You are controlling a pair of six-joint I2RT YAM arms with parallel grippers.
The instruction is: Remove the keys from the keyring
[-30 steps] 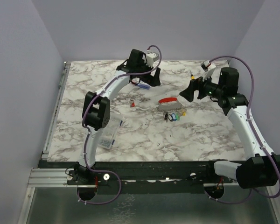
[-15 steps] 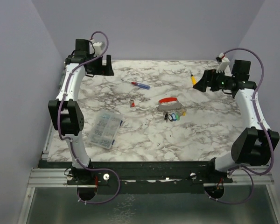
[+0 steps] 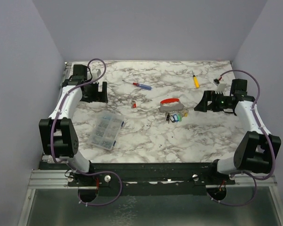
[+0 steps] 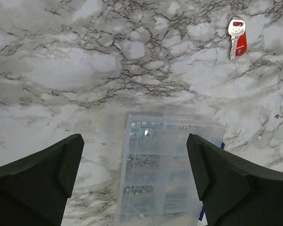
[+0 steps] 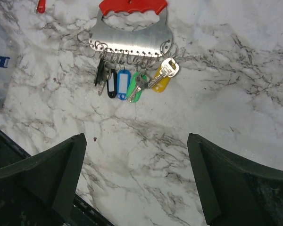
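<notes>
While keys (image 5: pixel 132 84) hang on keyring (image 5: pixel 132 35) | left tool (image 4: pixel 134 139) spread | right tool (image 5: pixel 137 137) spread

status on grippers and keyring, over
Left gripper open, right gripper open, both empty. Keyring flat, keys on it, one red key apart. Box under left gripper, away from keyring.

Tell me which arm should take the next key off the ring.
Probably right. The right gripper is open, and its camera looks straight at the keyring and the keys clipped to it. The left gripper, also open, faces the clear box and one loose red key.
</notes>
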